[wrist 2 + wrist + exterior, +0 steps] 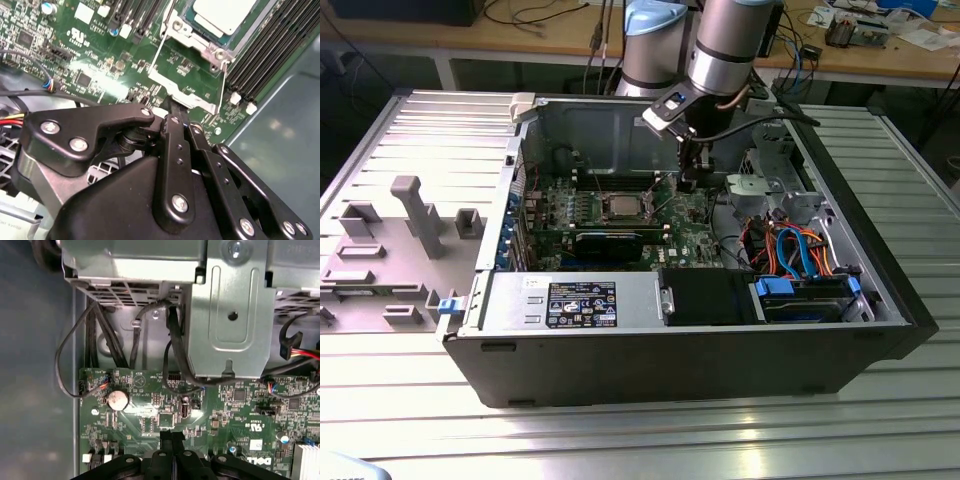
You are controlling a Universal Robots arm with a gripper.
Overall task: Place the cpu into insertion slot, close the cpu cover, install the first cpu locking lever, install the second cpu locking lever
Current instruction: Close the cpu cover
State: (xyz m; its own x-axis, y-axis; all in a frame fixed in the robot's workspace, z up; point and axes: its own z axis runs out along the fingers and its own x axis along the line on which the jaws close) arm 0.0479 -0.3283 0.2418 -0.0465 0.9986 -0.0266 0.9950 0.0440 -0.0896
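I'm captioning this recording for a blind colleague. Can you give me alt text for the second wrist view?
A black gripper, closed, sits in the foreground with its tip close to a silvery metal frame on a green circuit board. A pale silvery chip sits inside that frame, with long dark memory slots beside it.

Silver-grey arm (730, 45) with pale blue joint cap (655, 18), black cable (760, 123), perhaps a wrist camera (670, 108), and black silver-screwed jaws.
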